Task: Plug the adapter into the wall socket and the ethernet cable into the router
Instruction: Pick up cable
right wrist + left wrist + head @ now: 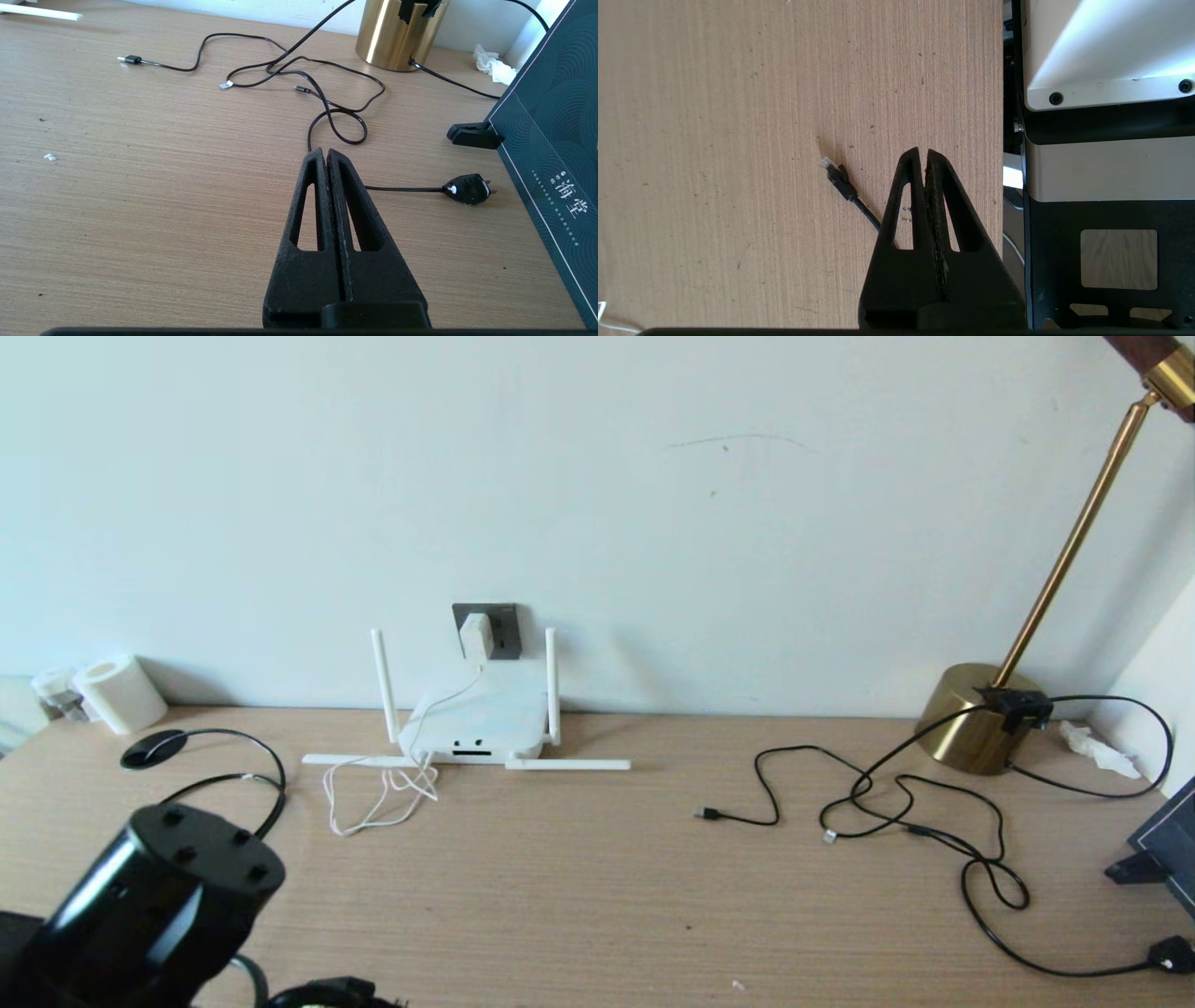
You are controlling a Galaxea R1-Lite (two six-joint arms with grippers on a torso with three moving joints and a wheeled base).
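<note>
The white adapter (476, 635) sits in the dark grey wall socket (499, 627), and its thin white cord (373, 798) drops to the table. Below it lies the white router (481, 721) with its antennas spread, nothing in its front ports. The black ethernet cable (266, 770) curves along the left of the table. Its plug (836, 171) lies loose on the wood beside my left gripper (923, 151), which is shut with nothing between its fingers; the cable runs behind one finger. My right gripper (325, 151) hovers low over bare table, shut and empty.
Thin black cords (896, 803) sprawl across the right side, ending in a black mains plug (467, 189). A brass lamp base (976, 714) and a dark box (551, 140) stand at the far right. A white roll (119, 693) sits at the far left. The table's near edge (1002, 186) runs close to my left gripper.
</note>
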